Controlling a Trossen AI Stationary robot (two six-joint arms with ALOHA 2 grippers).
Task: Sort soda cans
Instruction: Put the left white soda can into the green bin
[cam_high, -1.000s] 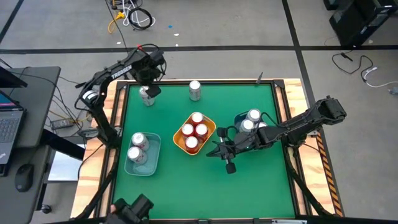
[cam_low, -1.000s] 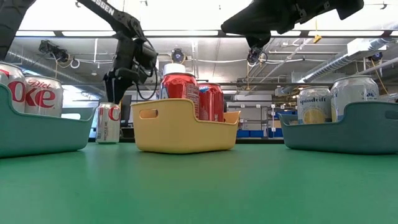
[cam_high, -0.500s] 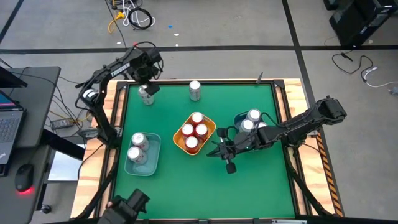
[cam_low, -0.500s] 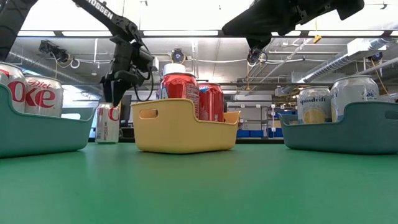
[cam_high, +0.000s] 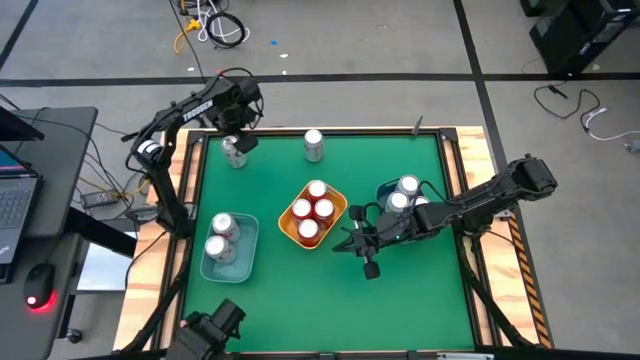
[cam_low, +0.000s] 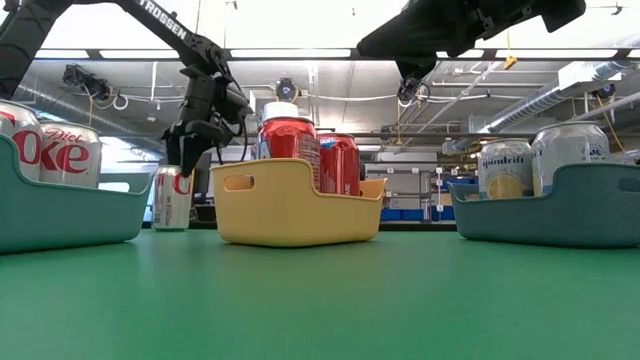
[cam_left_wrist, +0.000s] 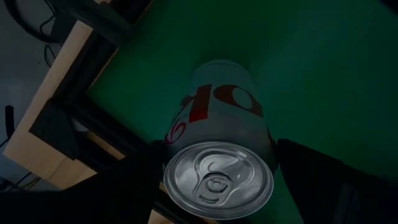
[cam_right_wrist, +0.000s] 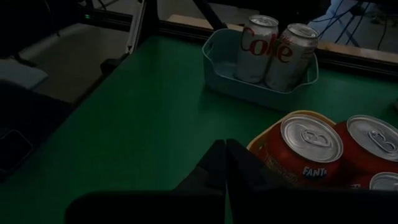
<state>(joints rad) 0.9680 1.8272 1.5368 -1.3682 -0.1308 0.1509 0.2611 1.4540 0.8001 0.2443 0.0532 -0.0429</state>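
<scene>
Directly between the left gripper's (cam_left_wrist: 217, 162) spread fingers stands a silver can (cam_left_wrist: 221, 134).

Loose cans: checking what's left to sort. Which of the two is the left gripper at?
The silver Diet Coke can near the table's far-left corner; the left gripper hangs open over it.

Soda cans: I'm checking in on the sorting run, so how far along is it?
Mostly done: red cans fill the yellow bin, two Diet Coke cans sit in the left bin, and more cans in the right bin. In hand: the open left gripper is over a Diet Coke can near the far-left corner. Left: that can and a loose can. The shut right gripper waits mid-table.
</scene>
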